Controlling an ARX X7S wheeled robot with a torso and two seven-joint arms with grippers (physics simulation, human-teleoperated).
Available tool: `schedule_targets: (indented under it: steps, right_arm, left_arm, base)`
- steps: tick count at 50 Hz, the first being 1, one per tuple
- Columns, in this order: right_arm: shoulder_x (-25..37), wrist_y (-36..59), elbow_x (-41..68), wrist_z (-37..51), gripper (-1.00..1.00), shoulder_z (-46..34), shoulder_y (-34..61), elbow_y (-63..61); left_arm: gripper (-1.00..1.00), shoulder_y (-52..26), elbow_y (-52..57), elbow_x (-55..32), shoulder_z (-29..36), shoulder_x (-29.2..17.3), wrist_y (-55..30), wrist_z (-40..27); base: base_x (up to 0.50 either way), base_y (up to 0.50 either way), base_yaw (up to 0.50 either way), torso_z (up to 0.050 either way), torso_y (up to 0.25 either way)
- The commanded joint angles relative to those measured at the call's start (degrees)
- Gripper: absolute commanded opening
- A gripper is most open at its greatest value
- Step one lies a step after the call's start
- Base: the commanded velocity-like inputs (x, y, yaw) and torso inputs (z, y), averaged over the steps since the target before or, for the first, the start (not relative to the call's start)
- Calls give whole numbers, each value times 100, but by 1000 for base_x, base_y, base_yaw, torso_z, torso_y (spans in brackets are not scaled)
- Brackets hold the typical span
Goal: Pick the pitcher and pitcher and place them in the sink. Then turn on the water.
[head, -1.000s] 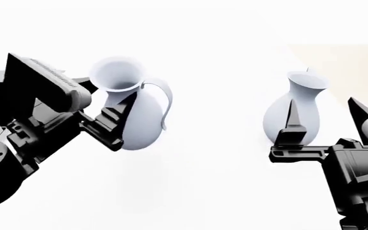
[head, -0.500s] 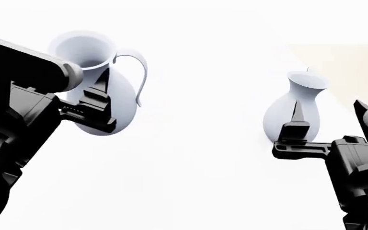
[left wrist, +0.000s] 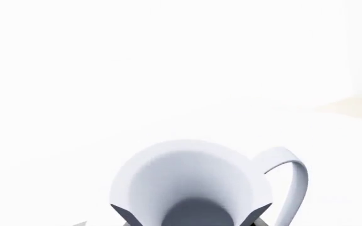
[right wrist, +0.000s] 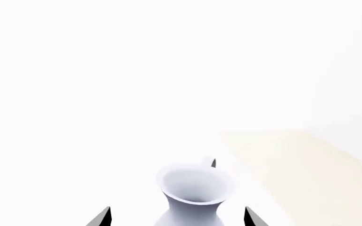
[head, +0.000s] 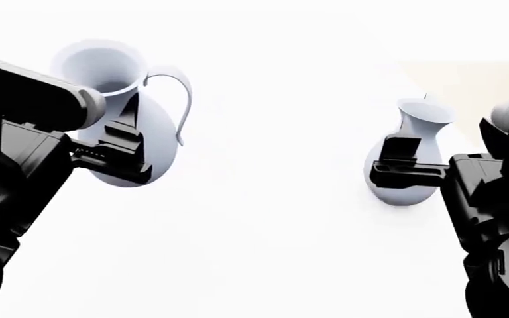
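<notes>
Both claws at the two pitchers

The left claw (head: pixel 117 149) pinches the fatter pitcher (head: pixel 126 116); the right claw (head: pixel 396 165) stands spread around the slimmer pitcher (head: pixel 411 149), seemingly on the white worktop (head: pixel 272 218).

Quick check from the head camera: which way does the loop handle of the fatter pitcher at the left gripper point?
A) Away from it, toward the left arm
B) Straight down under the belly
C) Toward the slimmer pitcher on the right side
C: in the head view the fatter pitcher has its thin loop handle on the side facing the slimmer pitcher, while the left gripper clamps its belly.
</notes>
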Motion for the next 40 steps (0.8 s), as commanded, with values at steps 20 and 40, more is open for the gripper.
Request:
schedule_targets:
  steps: [20, 40]
  right_arm:
    - [-205, 13, -281, -203, 100, -301, 251, 738]
    - [-417, -14, -786, -565, 100, -599, 395, 1306]
  left_arm:
    - [-100, -70, -38, 1, 169, -199, 294, -63]
    - [-100, 125, 18, 237, 209, -286, 470, 147]
  base:
    - [0, 0, 0, 0, 1]
    - [0, 0, 0, 0, 1]
